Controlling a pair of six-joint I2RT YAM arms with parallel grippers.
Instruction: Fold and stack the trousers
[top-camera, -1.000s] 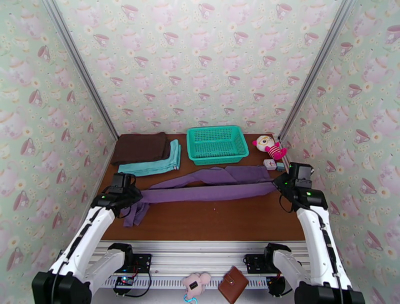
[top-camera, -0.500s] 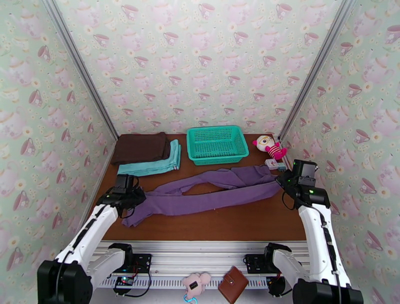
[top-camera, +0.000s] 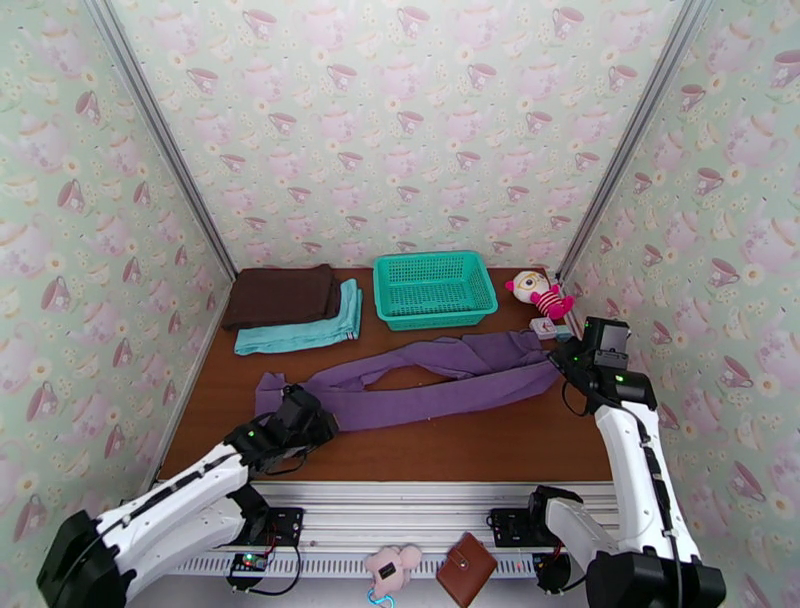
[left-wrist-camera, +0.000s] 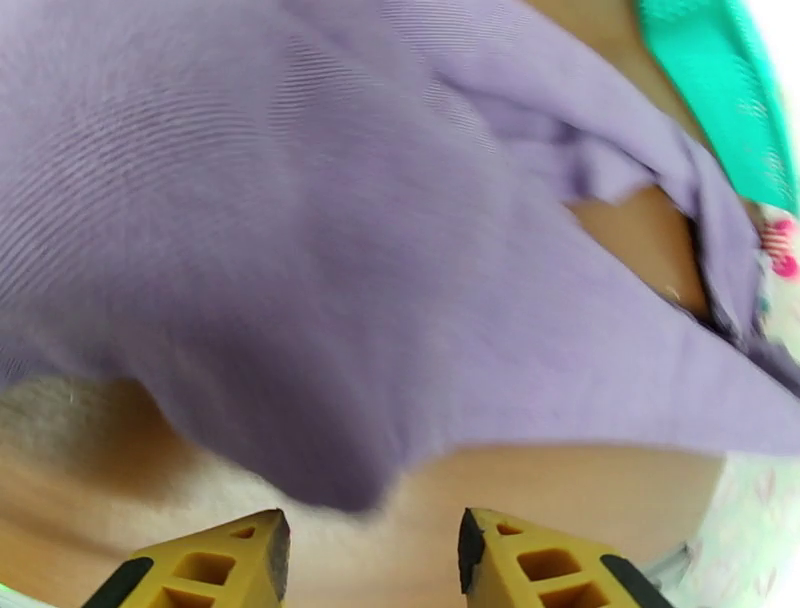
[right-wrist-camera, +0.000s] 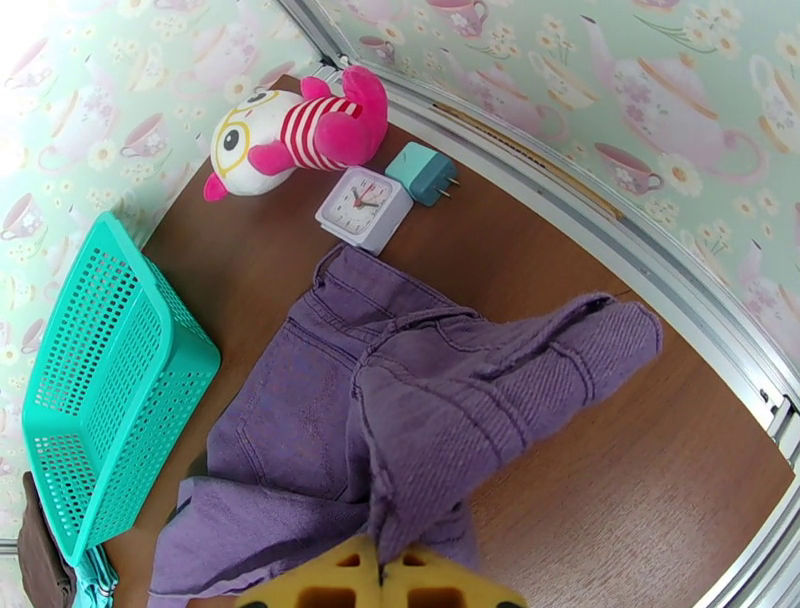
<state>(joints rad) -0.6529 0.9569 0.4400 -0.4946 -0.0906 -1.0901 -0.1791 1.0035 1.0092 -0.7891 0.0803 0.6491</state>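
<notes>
Trousers (top-camera: 450, 395) mid-table, open tabletop (top-camera: 450, 447) toward near edge

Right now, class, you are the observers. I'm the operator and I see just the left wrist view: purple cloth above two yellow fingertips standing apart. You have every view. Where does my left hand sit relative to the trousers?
Observer: From above, your left hand is at the near-left leg end of the trousers, which stretch left to right.
Operator: And the other end?
Observer: In the right wrist view, the right hand is shut on the waist end, with fabric bunched up into it.
Operator: What lies far left?
Observer: A dark brown folded garment with a teal folded garment against its near edge, left of the basket.
</notes>
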